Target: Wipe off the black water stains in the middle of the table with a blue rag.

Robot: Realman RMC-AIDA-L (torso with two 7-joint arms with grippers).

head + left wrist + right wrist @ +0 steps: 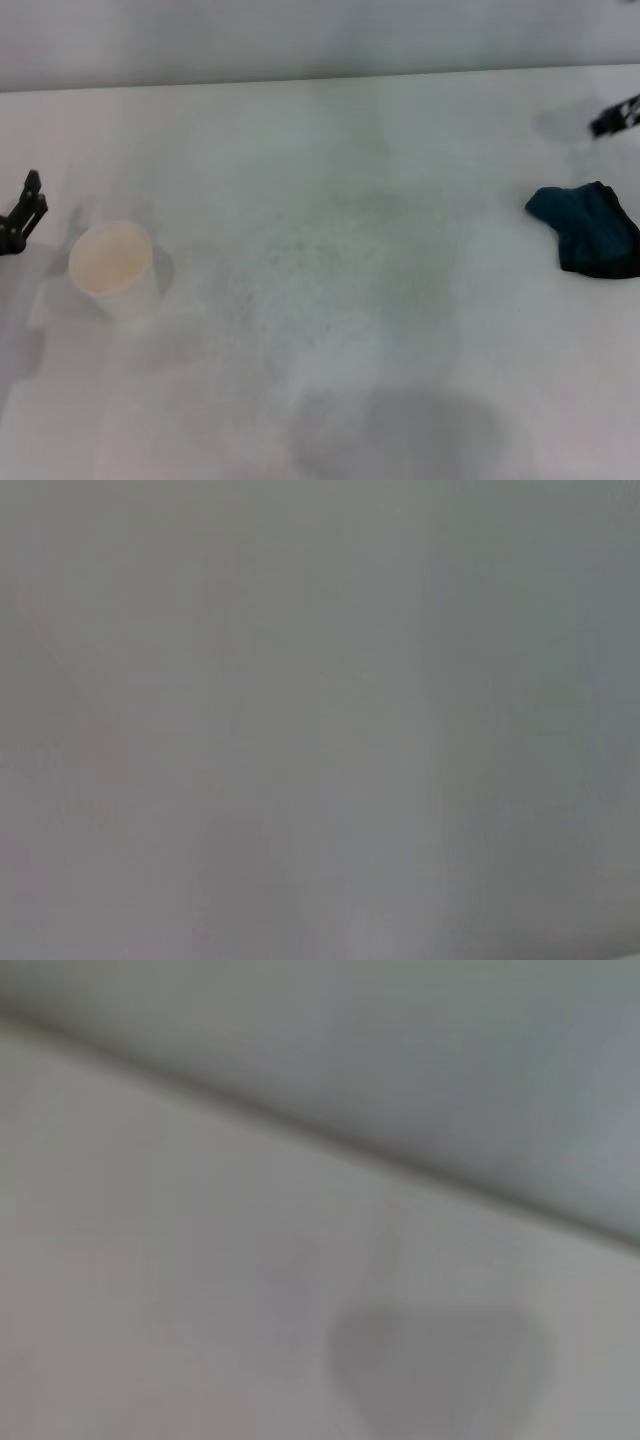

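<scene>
A crumpled dark teal-blue cloth rag with a black edge (588, 229) lies at the right side of the broad white matte table (330, 200). The middle of the tabletop shows only faint grey mottling.

White table (330, 150) carries a paper cup (110, 268) beside the left gripper (22, 215); the blue rag (590, 228) lies near the right gripper (615, 116).

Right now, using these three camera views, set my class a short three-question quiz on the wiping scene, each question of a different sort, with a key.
1. True or false: the blue rag lies bunched on the table, held by neither hand.
2. Multiple choice: the white paper cup stands nearest to A) the left hand B) the right hand C) the rag.
3. Fill in: in the head view, the middle of the table shows no distinct black ____.

Key: 1 true; 2 A; 3 stain.
</scene>
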